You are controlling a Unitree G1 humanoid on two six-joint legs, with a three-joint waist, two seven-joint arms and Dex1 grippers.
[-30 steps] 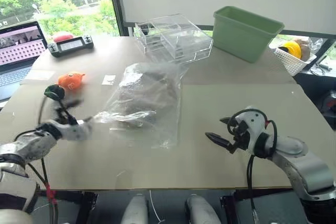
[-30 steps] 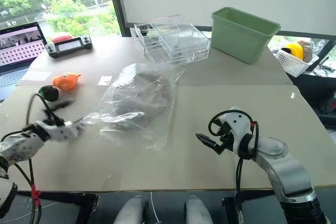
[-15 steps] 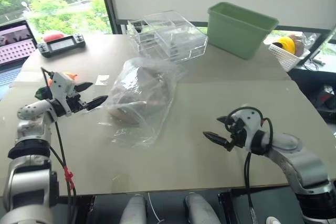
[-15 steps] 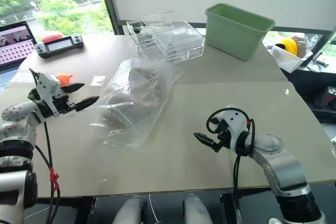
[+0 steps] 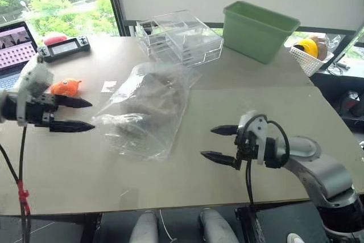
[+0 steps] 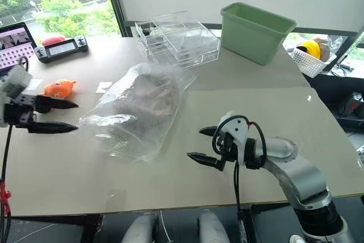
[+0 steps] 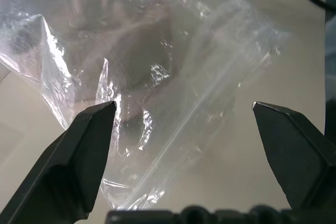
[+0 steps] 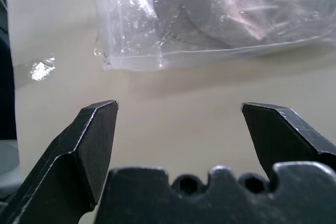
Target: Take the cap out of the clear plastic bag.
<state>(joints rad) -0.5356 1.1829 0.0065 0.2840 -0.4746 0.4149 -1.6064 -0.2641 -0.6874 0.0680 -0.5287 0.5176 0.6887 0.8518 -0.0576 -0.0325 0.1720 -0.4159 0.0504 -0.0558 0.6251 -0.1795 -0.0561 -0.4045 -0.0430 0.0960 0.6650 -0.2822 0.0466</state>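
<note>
Left eye view: left of the clear plastic bag (image 5: 145, 109), the left claw (image 5: 87, 114) hovers spread wide, empty. Inside the bag on the tabletop (image 5: 250, 98) lies the cap (image 5: 149, 99). Right of the bag, the right claw (image 5: 218, 143) gapes empty.

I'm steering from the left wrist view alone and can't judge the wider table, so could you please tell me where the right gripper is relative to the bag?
Observer: The right gripper hovers open over bare table, right of the clear plastic bag, not touching it.
Operator: Thank you. Is the cap entirely inside?
Observer: Yes, the cap lies wholly within the film, toward the bag's far half.
Operator: Is anything close behind my left gripper?
Observer: An orange toy sits on the table just beyond the left gripper, which is open and apart from the bag.
</note>
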